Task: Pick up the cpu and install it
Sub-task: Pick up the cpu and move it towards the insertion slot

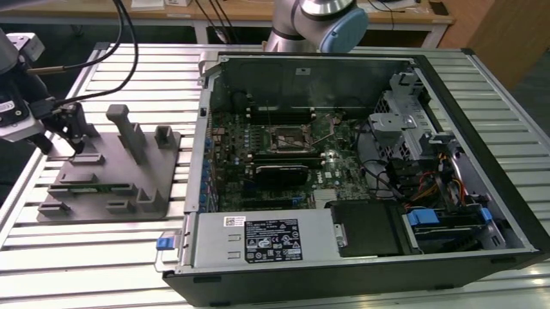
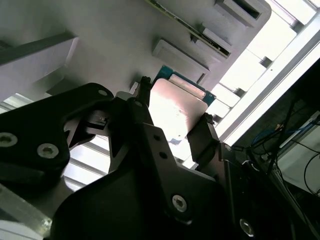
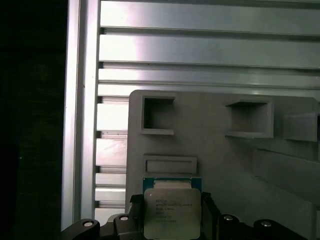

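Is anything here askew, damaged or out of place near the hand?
Nothing stands out. The cpu sits square in the hand, at the grey fixture tray; I see no tilt, damage or stray part.

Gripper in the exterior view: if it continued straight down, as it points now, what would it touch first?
Probably the grey tray directly below the gripper. Its fingers look closed on the cpu, so the cpu would likely press into the tray first, though the gap beneath is unclear.
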Available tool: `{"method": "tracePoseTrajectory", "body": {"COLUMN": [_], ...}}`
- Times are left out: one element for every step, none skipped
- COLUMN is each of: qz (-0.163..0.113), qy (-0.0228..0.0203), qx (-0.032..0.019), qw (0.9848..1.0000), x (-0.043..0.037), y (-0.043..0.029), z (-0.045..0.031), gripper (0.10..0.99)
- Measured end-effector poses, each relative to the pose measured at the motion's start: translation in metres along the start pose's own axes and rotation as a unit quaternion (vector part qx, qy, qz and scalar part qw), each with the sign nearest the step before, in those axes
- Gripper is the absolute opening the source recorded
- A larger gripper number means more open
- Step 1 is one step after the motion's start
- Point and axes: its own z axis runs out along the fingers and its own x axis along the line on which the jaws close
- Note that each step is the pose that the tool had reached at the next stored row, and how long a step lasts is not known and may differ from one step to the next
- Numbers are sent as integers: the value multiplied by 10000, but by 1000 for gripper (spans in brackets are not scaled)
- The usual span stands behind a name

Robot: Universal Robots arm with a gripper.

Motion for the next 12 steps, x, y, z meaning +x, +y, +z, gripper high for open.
{"method": "tracePoseTrajectory", "body": {"qz": [0, 0, 0, 0, 0, 0, 0, 0, 0, 0, 0, 0], "qy": [0, 0, 0, 0, 0, 0, 0, 0, 0, 0, 0, 0], "qx": [0, 0, 0, 0, 0, 0, 0, 0, 0, 0, 0, 0], "qw": [10000, 10000, 10000, 10000, 10000, 10000, 10000, 10000, 10000, 10000, 10000, 10000], "x": [-1, -1, -1, -2, -2, -2, -3, -3, -3, -4, -4, -4], "y": [0, 0, 1, 1, 1, 1, 2, 2, 2, 2, 2, 3], "z": [-14, -28, -41, -54, -68, -80, -94, -109, -123, -137, -152, -167], "gripper": [545, 545, 545, 545, 545, 545, 545, 545, 545, 545, 545, 545]}}
